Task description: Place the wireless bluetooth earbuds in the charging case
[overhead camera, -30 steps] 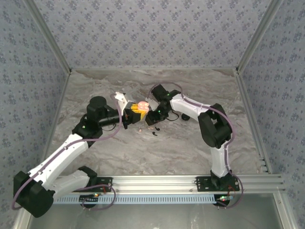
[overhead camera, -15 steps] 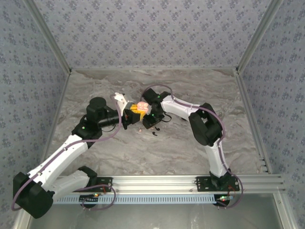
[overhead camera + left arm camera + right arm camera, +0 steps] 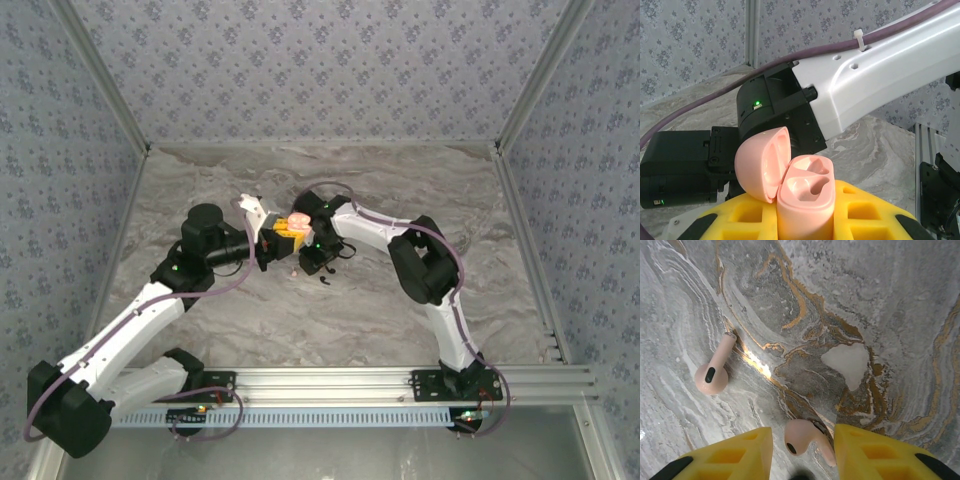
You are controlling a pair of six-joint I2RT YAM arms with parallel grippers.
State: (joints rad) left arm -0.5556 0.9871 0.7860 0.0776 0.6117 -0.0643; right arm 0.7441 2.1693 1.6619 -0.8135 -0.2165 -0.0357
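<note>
The charging case is pink, not black. It stands upright between the yellow fingers of my left gripper, which is shut on it; its lid is hinged open and both sockets are empty. From above, the case sits at the tip of the left gripper. The earbuds are pink too. One earbud lies on the marble between the spread yellow fingers of my open right gripper, untouched. The other earbud lies to the upper left. The right gripper hangs just right of the case.
A small black curved piece lies on the marble table just in front of the right gripper. The right arm's black wrist and white link crowd close behind the case. Patterned walls enclose the table on three sides.
The right arm has lowered and turned its gripper close beside the left gripper and the case. The left arm and the case have stayed still.
</note>
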